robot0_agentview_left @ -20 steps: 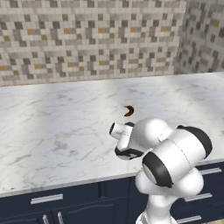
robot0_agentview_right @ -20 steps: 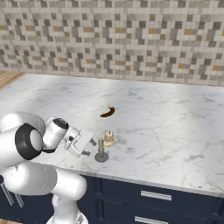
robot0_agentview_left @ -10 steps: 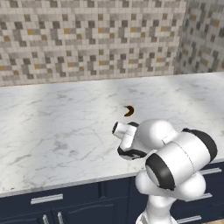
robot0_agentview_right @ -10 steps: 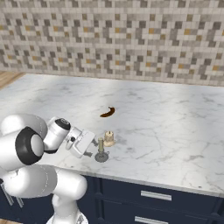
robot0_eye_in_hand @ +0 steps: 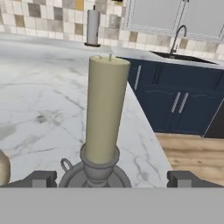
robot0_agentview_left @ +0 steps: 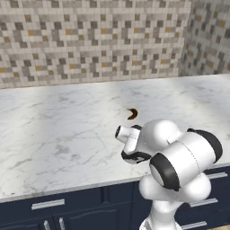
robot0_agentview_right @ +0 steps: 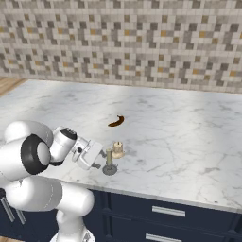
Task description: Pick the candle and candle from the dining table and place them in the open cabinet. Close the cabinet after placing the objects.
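A slim pale olive candle (robot0_eye_in_hand: 105,113) stands upright on its round dark grey base (robot0_eye_in_hand: 96,175) near the front edge of the dining table (robot0_agentview_right: 179,142). My gripper (robot0_eye_in_hand: 111,179) is open, level with that base, with one fingertip (robot0_eye_in_hand: 41,178) on each side of it and not touching. From the right base view the taper candle (robot0_agentview_right: 109,159) stands just right of my gripper (robot0_agentview_right: 98,159). The short lumpy cream candle (robot0_agentview_right: 117,150) sits just behind the taper and shows at the left edge of the hand view (robot0_eye_in_hand: 3,168). The cabinet is out of view.
A brown banana lies further back on the marble (robot0_agentview_left: 132,114). Navy drawer fronts (robot0_agentview_right: 163,212) run under the table's front edge. Across the room stand navy cupboards (robot0_eye_in_hand: 175,103), a sink tap (robot0_eye_in_hand: 178,37) and a paper roll (robot0_eye_in_hand: 92,27).
My hand has crept a little closer to the taper candle. The candles and the banana have not moved, and the jaws stayed wide.
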